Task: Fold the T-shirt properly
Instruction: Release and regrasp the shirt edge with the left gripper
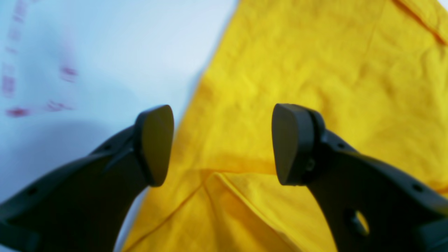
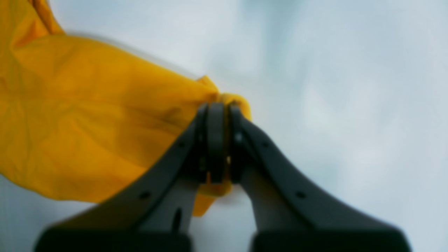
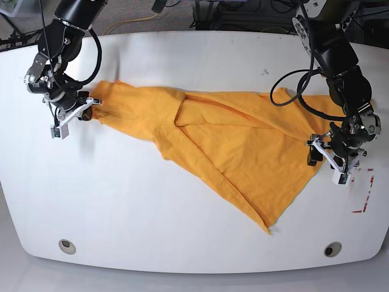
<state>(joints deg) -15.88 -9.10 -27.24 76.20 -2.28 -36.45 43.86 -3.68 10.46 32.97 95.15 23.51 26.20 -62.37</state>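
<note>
The orange-yellow T-shirt (image 3: 243,146) lies stretched and wrinkled across the white table (image 3: 152,213), with a fold running diagonally down to a point near the front. At the left of the base view my right gripper (image 3: 90,109) is shut on the shirt's far left corner. The right wrist view shows its jaws (image 2: 220,115) pinched on a bunched bit of T-shirt (image 2: 87,115), held slightly off the table. My left gripper (image 3: 321,152) hovers at the shirt's right edge. In the left wrist view, the left gripper (image 1: 223,143) stands open above the T-shirt (image 1: 315,77), holding nothing.
Red tape marks (image 3: 364,194) sit on the table near the right edge, just beyond my left gripper. Two round holes (image 3: 67,246) (image 3: 332,249) lie near the front edge. Cables and equipment crowd the area behind the table.
</note>
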